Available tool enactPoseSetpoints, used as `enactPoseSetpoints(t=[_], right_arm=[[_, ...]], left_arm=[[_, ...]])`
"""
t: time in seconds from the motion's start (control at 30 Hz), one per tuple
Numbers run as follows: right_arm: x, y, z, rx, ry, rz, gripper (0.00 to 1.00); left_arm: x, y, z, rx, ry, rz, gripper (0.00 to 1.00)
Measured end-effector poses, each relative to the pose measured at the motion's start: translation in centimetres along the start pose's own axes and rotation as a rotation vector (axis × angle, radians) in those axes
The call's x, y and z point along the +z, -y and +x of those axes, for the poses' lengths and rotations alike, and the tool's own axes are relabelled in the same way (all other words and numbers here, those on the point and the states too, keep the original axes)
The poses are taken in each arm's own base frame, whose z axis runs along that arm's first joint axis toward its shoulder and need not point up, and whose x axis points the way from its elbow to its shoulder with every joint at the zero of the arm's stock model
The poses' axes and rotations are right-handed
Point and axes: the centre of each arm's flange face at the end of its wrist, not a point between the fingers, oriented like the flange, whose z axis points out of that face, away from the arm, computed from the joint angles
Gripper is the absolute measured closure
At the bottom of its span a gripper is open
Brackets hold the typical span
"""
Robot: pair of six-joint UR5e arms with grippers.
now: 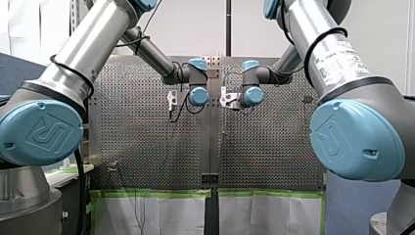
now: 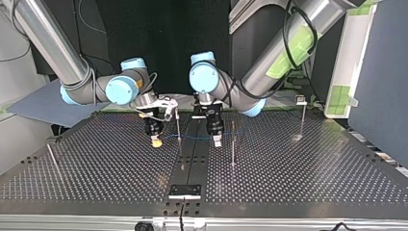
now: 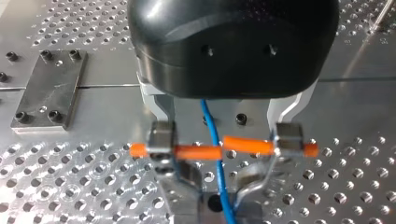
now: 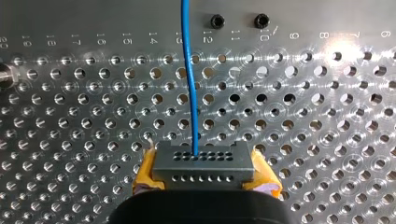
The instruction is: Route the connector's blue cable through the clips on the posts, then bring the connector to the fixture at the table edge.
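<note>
A grey connector (image 4: 203,163) sits between the yellow pads (image 4: 148,170) of my right gripper (image 4: 203,175), which is shut on it. The blue cable (image 4: 189,79) leaves the connector and runs ahead over the perforated plate. In the top view my right gripper (image 2: 155,138) hangs low at centre-left, and the cable (image 2: 192,138) stretches from it to my left gripper (image 2: 216,139). In the left wrist view the left gripper (image 3: 224,149) stands open. The cable (image 3: 217,158) passes loosely between its metal fingers (image 3: 161,144), crossing an orange-sleeved bar (image 3: 196,151).
Thin posts stand on the table in the top view: one (image 2: 178,122) between the grippers, one (image 2: 233,144) beside my left gripper, one with a clip (image 2: 302,113) far right, one (image 2: 52,156) far left. A black fixture plate (image 2: 184,191) lies at the near edge.
</note>
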Motion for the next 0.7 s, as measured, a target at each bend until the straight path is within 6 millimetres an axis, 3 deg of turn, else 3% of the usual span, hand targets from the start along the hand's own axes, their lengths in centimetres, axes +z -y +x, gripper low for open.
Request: enactPoseSetpoints(t=[0.07,0.1,0.13,0.17,0.2,0.23,0.27,0.3,0.7], right_arm=[[0.0,0.0,0.0,0.0,0.0,0.0,1.0],[0.01,0.0,0.01,0.0,0.0,0.0,1.0],[0.01,0.0,0.02,0.0,0.0,0.0,1.0],[0.01,0.0,0.02,0.0,0.0,0.0,1.0],[0.01,0.0,0.01,0.0,-0.001,0.0,1.0],[0.01,0.0,0.01,0.0,-0.001,0.0,1.0],[0.01,0.0,0.01,0.0,-0.001,0.0,1.0],[0.01,0.0,0.01,0.0,-0.001,0.0,1.0],[0.0,0.01,0.0,0.0,0.001,0.001,1.0]], left_arm=[[0.01,-0.04,-0.05,0.0,0.003,-0.008,0.05],[-0.01,-0.04,-0.08,-0.002,0.005,-0.012,0.23],[-0.03,-0.02,-0.12,-0.004,0.007,-0.017,0.23],[-0.06,0.05,-0.18,-0.007,0.013,-0.021,0.51],[-0.08,0.14,-0.24,-0.01,0.018,-0.022,0.61],[-0.11,0.24,-0.3,-0.012,0.022,-0.02,0.61],[-0.13,0.34,-0.36,-0.013,0.027,-0.018,0.84],[-0.15,0.47,-0.42,-0.013,0.032,-0.014,1.0],[-0.27,0.7,-0.44,-0.003,0.032,0.002,1.0]])
